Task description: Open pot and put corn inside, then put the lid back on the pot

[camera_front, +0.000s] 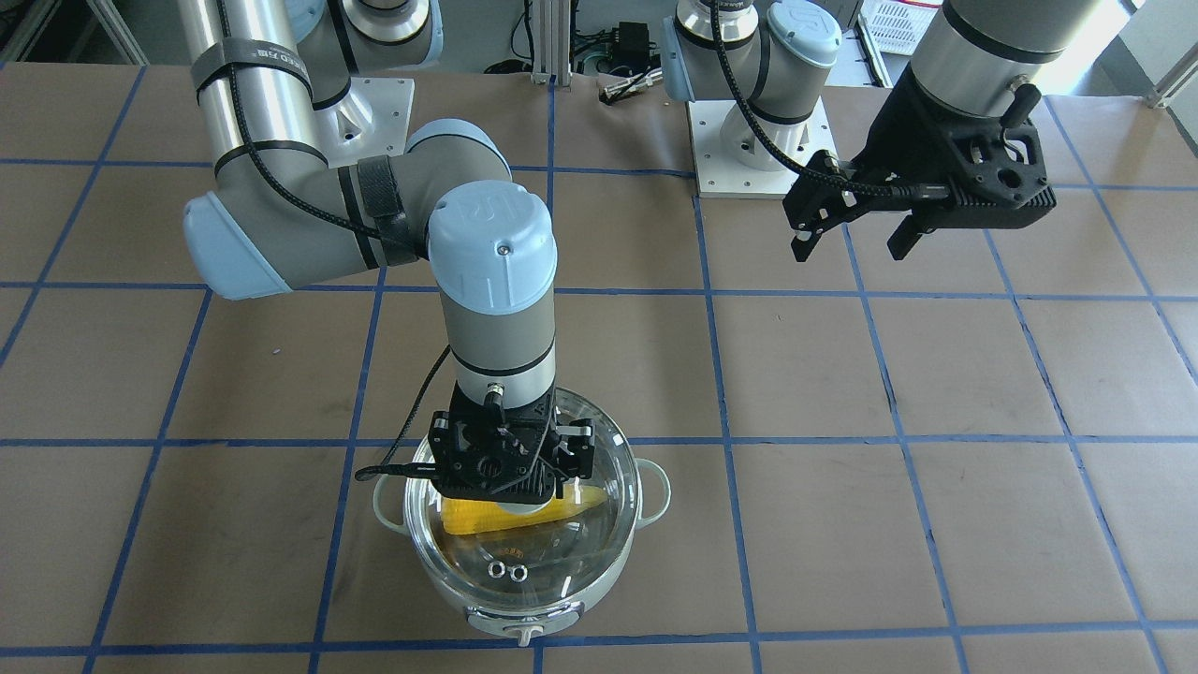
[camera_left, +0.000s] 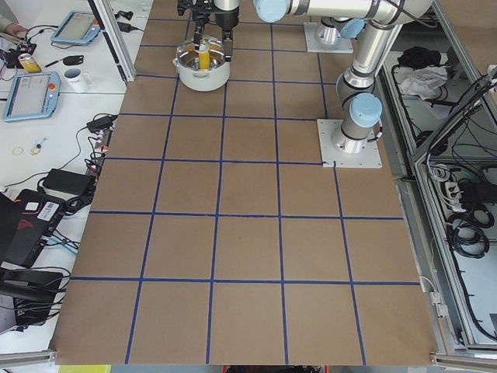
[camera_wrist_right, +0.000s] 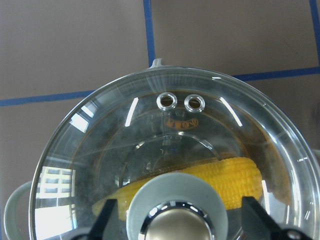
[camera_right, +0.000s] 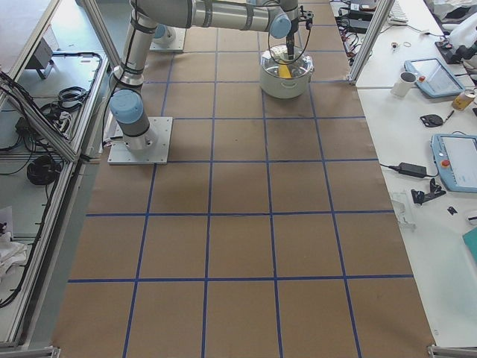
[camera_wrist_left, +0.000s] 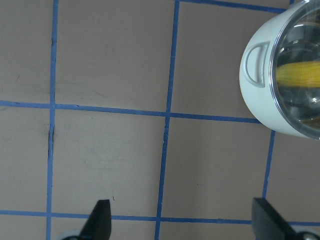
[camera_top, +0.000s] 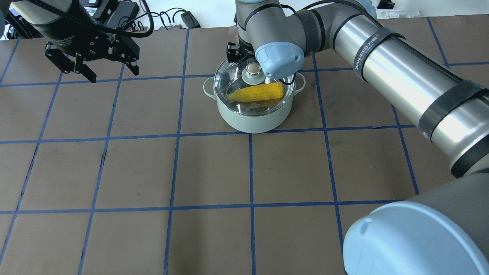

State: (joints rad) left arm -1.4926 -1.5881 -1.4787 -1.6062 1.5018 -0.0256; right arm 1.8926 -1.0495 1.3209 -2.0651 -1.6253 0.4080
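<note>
knob (camera_wrist_right: 175, 227) of the lid (camera_wrist_right: 165, 145) is nearest, and the lid sits closed on the pot (camera_top: 252, 118) at 12 o'clock of the table (camera_top: 214, 172) in the overhead view, with the corn (camera_wrist_right: 227, 180) lying inside under the glass. right gripper (camera_wrist_right: 176, 210) straddles the knob with jaws spread, not touching it, while the left gripper (camera_wrist_left: 181, 210) hangs open, well apart toward 9 o'clock of the pot. i judge the last step almost done; next the right arm must rise straight, clear of the knob.

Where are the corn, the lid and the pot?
corn (camera_top: 256, 93): overhead view, middle of the cob.
lid (camera_wrist_right: 95, 150): right wrist view, clear glass dome.
pot (camera_top: 252, 121): overhead view, green outer wall.
</note>
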